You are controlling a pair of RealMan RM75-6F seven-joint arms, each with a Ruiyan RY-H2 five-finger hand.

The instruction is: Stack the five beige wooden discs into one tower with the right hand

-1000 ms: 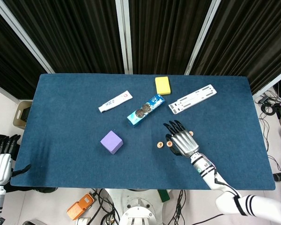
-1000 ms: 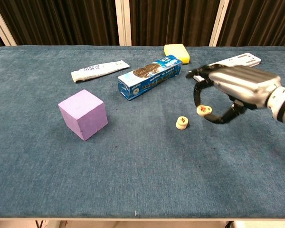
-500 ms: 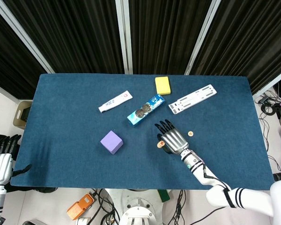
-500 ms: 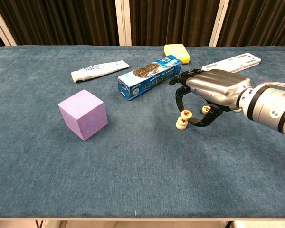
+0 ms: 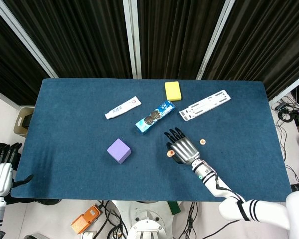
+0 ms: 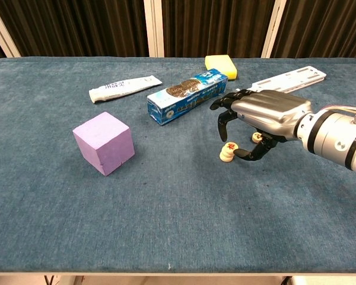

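Note:
My right hand (image 6: 264,116) hovers low over the right middle of the blue table, palm down. Its thumb and a finger pinch a beige disc (image 6: 229,146) with a red mark. That disc sits on top of a second beige disc (image 6: 226,156), making a short stack (image 5: 172,153). A third beige disc (image 6: 257,138) lies on the cloth just behind the hand and shows as a small dot (image 5: 202,142) in the head view. A fourth disc is partly visible under the hand. My left hand (image 5: 0,172) hangs off the table's left edge, fingers extended and holding nothing.
A purple cube (image 6: 104,142) stands at left centre. Further back lie a toothpaste tube (image 6: 124,88), a blue biscuit box (image 6: 187,96) close behind the hand, a yellow sponge (image 6: 221,64) and a white perforated strip (image 6: 288,77).
My right hand carried a disc leftward and lowered it onto the disc lying on the cloth. The left hand has not moved.

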